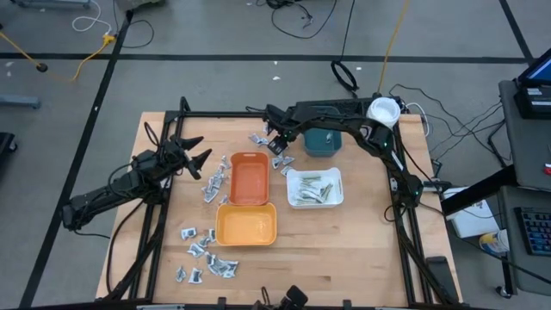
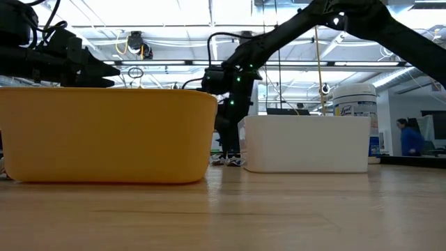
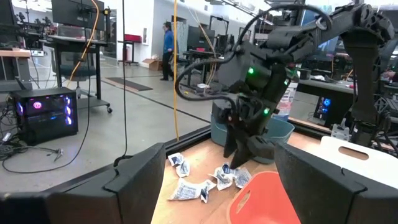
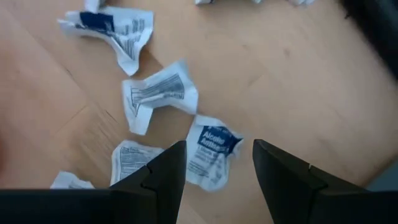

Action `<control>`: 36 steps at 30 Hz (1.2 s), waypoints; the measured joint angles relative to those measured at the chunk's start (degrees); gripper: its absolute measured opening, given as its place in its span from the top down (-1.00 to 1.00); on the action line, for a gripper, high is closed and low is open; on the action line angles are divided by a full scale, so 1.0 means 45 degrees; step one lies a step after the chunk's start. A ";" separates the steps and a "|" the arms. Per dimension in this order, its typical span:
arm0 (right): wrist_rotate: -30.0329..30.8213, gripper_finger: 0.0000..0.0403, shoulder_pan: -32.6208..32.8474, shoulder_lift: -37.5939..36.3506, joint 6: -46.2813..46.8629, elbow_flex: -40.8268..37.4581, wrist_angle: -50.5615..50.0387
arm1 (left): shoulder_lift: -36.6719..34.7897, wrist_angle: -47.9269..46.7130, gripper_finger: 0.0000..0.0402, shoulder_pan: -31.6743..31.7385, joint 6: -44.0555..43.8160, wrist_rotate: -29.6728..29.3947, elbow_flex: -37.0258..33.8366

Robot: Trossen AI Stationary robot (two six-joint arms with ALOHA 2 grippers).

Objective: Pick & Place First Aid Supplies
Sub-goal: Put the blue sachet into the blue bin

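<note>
even, bright overhead light falls on the wooden table (image 1: 344, 241), with only soft, short shadows under the arms. in the low view, ceiling light strips (image 2: 174, 14) glare white and leave the arms as dark silhouettes. in the right wrist view, the right gripper (image 4: 216, 163) shows soft and blurred at close range, while the sachet (image 4: 210, 151) between its fingers is readable. the left wrist view's edges bend slightly.

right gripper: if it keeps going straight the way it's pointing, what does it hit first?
Most likely the sachet with the blue mark lying on the table, framed between the open fingers of the right gripper. Nothing shows in between, though how far above it the gripper hangs is unclear.
</note>
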 joint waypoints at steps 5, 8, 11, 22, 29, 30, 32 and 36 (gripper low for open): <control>0.0184 0.10 0.0000 0.0000 0.0214 -0.0493 -0.0005 | 0.0001 0.0000 -0.53 0.0002 0.0004 -0.0001 0.0000; 0.0237 0.10 -0.0005 0.0000 0.0099 -0.0654 0.0011 | 0.0000 0.0000 -0.53 -0.0001 0.0002 0.0000 0.0000; 0.0237 0.11 0.0000 0.0000 -0.0160 -0.0655 -0.0017 | 0.0000 0.0000 -0.53 -0.0002 0.0000 0.0000 0.0000; 0.0315 0.77 -0.0228 0.0000 -0.0457 -0.0655 -0.0360 | 0.0002 0.0000 -0.53 -0.0002 0.0000 0.0000 0.0000; 0.0574 0.97 -0.0238 -0.0166 -0.1734 -0.0655 -0.0513 | 0.0002 0.0000 -0.53 -0.0001 0.0000 0.0000 0.0000; 0.0578 0.98 -0.0219 -0.0271 -0.1902 -0.0655 -0.0517 | 0.0003 0.0001 -0.53 0.0001 0.0002 0.0000 0.0000; 0.0566 0.99 -0.0209 -0.0560 -0.2321 -0.0655 -0.0586 | 0.0005 0.0000 -0.53 0.0003 0.0000 0.0000 0.0000; 0.0575 0.99 -0.0209 -0.1228 -0.3272 -0.0655 -0.0697 | 0.0004 0.0000 -0.53 -0.0002 0.0000 0.0000 0.0000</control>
